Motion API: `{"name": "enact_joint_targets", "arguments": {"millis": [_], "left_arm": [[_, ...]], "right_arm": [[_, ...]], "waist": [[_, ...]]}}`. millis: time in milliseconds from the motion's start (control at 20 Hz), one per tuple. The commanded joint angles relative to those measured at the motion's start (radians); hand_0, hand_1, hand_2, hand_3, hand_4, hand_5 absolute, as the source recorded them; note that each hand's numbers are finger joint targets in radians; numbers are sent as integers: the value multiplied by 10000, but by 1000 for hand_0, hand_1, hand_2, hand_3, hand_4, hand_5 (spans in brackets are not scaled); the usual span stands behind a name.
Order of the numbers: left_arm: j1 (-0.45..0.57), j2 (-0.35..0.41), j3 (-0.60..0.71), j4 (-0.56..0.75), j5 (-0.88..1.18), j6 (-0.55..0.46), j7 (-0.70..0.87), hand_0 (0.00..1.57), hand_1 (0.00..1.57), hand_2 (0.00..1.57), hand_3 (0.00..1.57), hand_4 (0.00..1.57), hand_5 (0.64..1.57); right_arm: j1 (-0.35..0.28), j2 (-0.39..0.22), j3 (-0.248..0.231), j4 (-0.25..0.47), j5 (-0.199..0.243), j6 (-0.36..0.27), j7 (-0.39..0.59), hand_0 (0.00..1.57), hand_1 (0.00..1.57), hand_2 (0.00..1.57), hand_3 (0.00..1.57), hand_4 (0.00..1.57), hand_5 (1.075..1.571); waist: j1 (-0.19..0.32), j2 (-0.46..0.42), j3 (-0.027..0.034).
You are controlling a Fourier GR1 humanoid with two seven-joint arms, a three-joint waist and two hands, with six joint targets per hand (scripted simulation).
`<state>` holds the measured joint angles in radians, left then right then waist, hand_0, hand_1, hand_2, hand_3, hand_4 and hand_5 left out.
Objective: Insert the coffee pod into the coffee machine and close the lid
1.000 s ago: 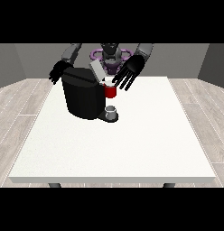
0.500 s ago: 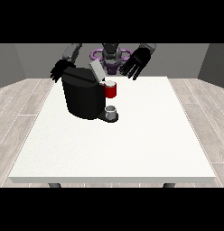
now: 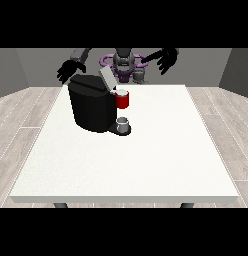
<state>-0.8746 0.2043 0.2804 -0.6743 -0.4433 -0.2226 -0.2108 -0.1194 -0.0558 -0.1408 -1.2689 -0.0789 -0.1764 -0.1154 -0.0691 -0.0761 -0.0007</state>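
While the near half of the white surface (image 3: 146, 165) carries nothing the task needs, the work sits toward its far left, where the black coffee machine (image 3: 91, 107) stands with a small grey cup (image 3: 123, 123) on its drip stand at the near right foot. Just above the cup, the red brew head holds the coffee pod (image 3: 123, 93), its pale top showing in the opening; it sits upright, long axis vertical, top facing up. Behind and above it the grey lid (image 3: 107, 78) is raised, tilted up and leaning left, so the chamber is not yet shut.

Farther back, the hand at the view's right (image 3: 166, 59) is lifted high and well right of the machine, fingers spread and holding nothing. Half a second ago it hovered close above the pod and a second ago nearly on it, so it has pulled away up and to the right. I read that as the insertion being done and only the lid closing left. The hand at the view's left (image 3: 71, 70) hangs just behind the machine's far left corner, fingers relaxed and apart, much as before.
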Motion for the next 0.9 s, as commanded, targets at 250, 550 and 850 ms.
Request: {"name": "enact_joint_targets", "arguments": {"millis": [250, 550, 850], "left_arm": [[1749, -711, 994, -342, 1627, -292, -31, 0, 0, 0, 0, 227, 1571], [3225, -1307, 831, -521, 1967, -624, -201, 0, 0, 0, 0, 0, 1571], [3443, -1384, 847, -1410, 2758, -1160, 178, 0, 0, 0, 0, 140, 1571]], "right_arm": [[399, -668, 474, -947, 155, 825, 554, 0, 0, 0, 0, 390, 1571], [166, -748, 1047, -1761, 357, 1164, 942, 0, 0, 0, 0, 0, 1571], [-750, -1179, 802, -1895, -82, 1779, 1383, 0, 0, 0, 0, 0, 1571]], "waist": [[488, -1336, 0], [1068, -1939, 5], [1745, -1514, 8]]}}
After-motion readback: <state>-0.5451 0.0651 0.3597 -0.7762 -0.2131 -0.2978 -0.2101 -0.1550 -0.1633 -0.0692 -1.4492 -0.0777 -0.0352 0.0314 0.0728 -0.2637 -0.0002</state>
